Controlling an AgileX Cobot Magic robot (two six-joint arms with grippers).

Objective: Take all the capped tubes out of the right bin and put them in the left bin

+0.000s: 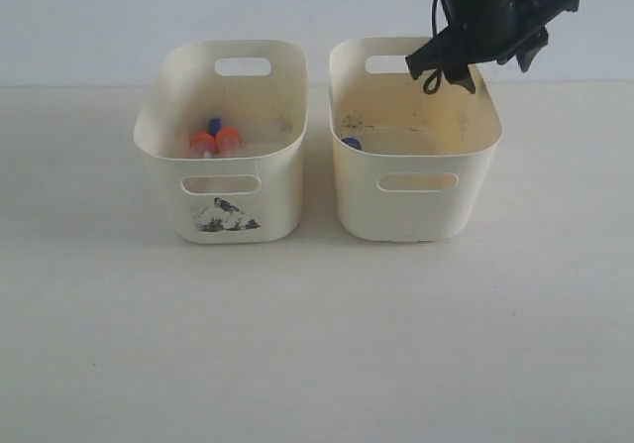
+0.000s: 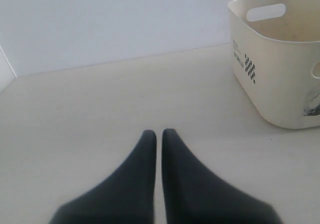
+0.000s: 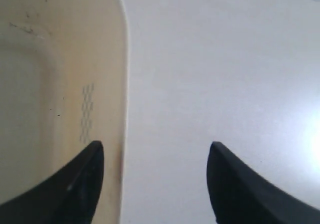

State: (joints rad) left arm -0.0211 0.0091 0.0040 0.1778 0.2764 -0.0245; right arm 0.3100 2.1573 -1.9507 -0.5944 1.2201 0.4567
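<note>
The left bin (image 1: 269, 203), marked with a dark smudge on its front, holds two orange-capped tubes (image 1: 216, 143) and a blue-capped tube (image 1: 215, 125). Against the left wall of the plain right bin (image 1: 362, 200) a blue cap (image 1: 351, 143) of one tube shows. My right gripper (image 1: 443, 72) hangs open and empty above that bin's far right rim. In the right wrist view the gripper (image 3: 155, 151) straddles the bin's rim (image 3: 123, 83), one finger inside, one over the table. My left gripper (image 2: 159, 133) is shut and empty, well above the table beside the left bin (image 2: 280, 78); it is out of the exterior view.
Both bins stand side by side on a pale table (image 1: 317, 344) with a narrow gap between them. A white wall (image 1: 99, 17) runs behind them. The left bin's side bears a small checkered print (image 2: 250, 67).
</note>
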